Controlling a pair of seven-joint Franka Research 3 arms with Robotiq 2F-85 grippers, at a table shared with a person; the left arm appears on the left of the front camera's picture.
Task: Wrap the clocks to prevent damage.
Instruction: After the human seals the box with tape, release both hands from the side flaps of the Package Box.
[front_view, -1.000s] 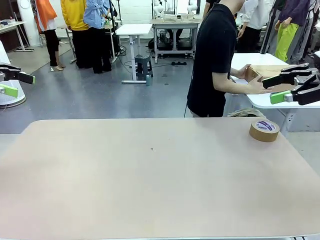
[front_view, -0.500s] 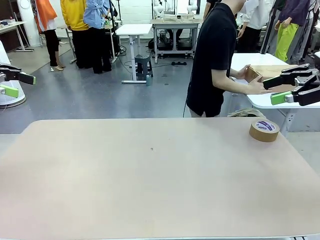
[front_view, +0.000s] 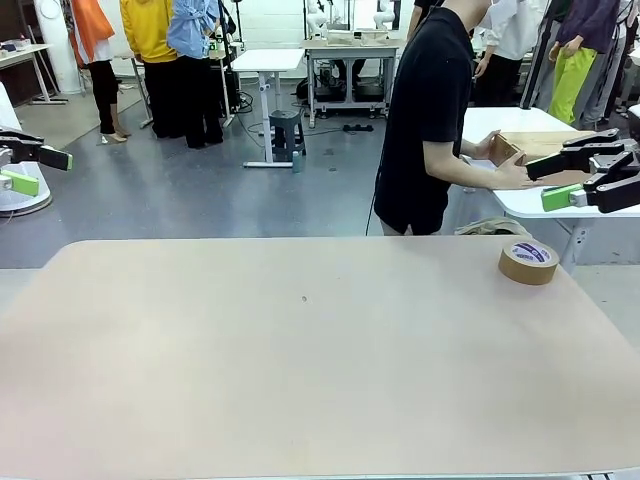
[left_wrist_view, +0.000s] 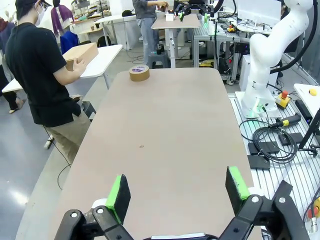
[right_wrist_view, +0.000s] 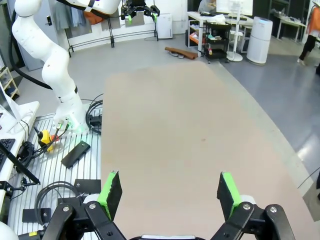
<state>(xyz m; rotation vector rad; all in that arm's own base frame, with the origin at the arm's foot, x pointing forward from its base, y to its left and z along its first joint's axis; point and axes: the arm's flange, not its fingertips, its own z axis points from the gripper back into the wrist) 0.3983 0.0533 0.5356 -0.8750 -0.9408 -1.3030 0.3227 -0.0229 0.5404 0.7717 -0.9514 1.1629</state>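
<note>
Across the table: a person in a black T-shirt stands at the far side, turned toward a white side table, both hands on a brown cardboard box resting there; the same box shows in the left wrist view
Work surface: wide beige table with rounded corners, bare apart from one item near its far right corner
Tape: roll of brown packing tape with a purple-and-white label, lying flat on the beige table, well apart from both grippers; it also appears far off in the left wrist view
Clocks: none can be made out; whether the cardboard box holds them cannot be told
Left gripper: black two-finger gripper with green pads at the left edge of the front view, raised off the table, jaws spread wide with nothing between them; its own wrist view looks down the length of the beige table
Right gripper: matching black gripper with green pads at the right edge, raised, fingers pointing toward the person's forearm and the box, seemingly just in front of them though depth is hard to judge; jaws wide and empty, as in its wrist view
</note>
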